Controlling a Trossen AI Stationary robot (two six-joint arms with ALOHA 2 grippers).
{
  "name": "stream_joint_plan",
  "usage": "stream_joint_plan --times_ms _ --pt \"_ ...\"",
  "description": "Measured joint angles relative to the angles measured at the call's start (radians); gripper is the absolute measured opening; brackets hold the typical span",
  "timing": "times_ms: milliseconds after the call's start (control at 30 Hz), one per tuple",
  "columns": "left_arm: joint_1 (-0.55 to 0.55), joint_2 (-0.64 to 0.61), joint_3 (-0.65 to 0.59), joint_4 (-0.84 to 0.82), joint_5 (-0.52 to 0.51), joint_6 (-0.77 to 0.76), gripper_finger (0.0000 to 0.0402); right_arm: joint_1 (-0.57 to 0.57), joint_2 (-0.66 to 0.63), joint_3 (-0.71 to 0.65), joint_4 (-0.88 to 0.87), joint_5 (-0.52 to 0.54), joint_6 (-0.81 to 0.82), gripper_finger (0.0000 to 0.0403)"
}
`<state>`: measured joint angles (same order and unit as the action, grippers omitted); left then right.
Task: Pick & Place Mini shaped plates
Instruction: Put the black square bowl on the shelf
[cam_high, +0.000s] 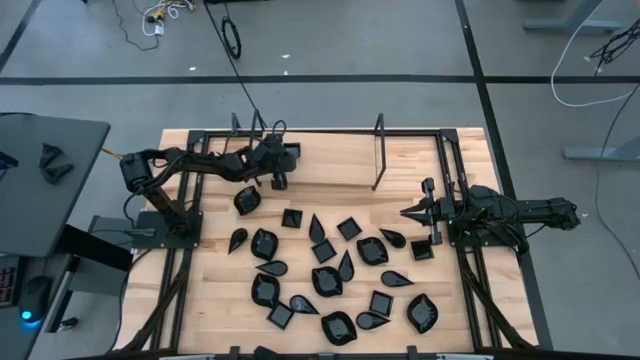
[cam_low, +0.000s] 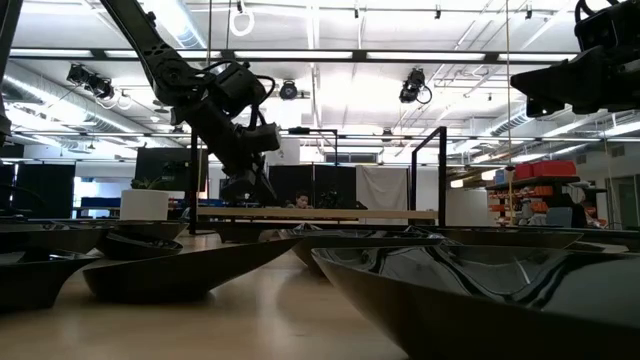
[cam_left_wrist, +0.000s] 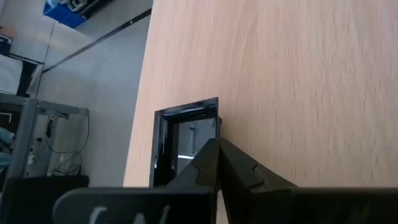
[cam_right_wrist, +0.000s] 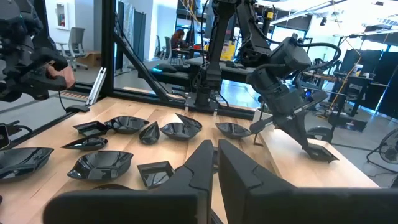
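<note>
We have the left gripper (cam_high: 280, 181) out over the raised wooden shelf at the far side of the table (cam_high: 330, 165), with its fingers pinched on the rim of a small square plate (cam_left_wrist: 183, 140); the left wrist view shows that plate hanging at the fingertips above pale wood, close to the shelf's edge. The right gripper (cam_high: 410, 213) waits at the right side of the table, its jaws drawn nearly together and holding nothing that we can see. The rest of the mini plates (cam_high: 330, 280) lie scattered across the middle and near part of the table, square, teardrop and rounded, none stacked.

We judge the step in hand to be the placing of this one plate; to do it well we should bring it down flat and slowly, so that its whole underside meets the wood before the fingers part; a glossy shallow dish held by one rim is likely to tip or skid if let go while tilted. We should keep it back from the shelf's edge, which sits near in the wrist view; then open only enough to free the rim, and lift straight up so the fingers do not drag it.
</note>
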<state>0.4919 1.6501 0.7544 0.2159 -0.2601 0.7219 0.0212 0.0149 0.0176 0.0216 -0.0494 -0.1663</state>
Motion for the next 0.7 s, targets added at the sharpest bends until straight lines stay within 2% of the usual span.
stream_joint_plan --times_ms 233,700 --pt "0.000 0.000 0.000 -0.006 -0.061 0.001 0.0020 0.000 0.000 0.000 0.000 0.000 0.000 0.0027" --pt "-0.006 -0.001 0.000 -0.004 -0.134 -0.016 0.0115 0.000 0.000 0.000 0.000 0.000 0.000 0.0027"
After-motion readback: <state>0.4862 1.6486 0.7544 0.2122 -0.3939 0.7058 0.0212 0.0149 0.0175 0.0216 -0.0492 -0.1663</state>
